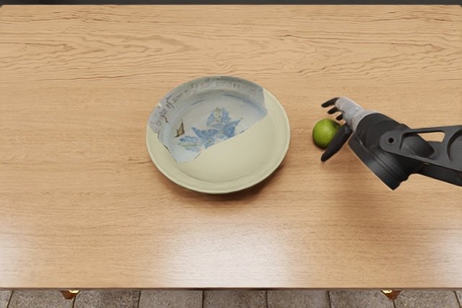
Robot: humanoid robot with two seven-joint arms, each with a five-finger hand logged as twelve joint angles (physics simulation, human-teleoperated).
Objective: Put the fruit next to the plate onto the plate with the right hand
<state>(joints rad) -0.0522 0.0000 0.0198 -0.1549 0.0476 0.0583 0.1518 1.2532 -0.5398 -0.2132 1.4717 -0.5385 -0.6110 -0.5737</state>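
A small green lime [324, 132] lies on the wooden table just right of the plate [268, 151], a cream dish with a blue-and-white floral patch on its upper left. My right hand [338, 126] comes in from the right edge and sits right beside the lime on its right side. Its fingers [336, 143] are spread, thumb low and the others above, partly around the fruit without closing on it. The lime rests on the table. The left arm is out of view.
The wooden table [108, 200] stretches wide on all sides of the plate. Its front edge runs along the bottom of the view, with floor tiles below.
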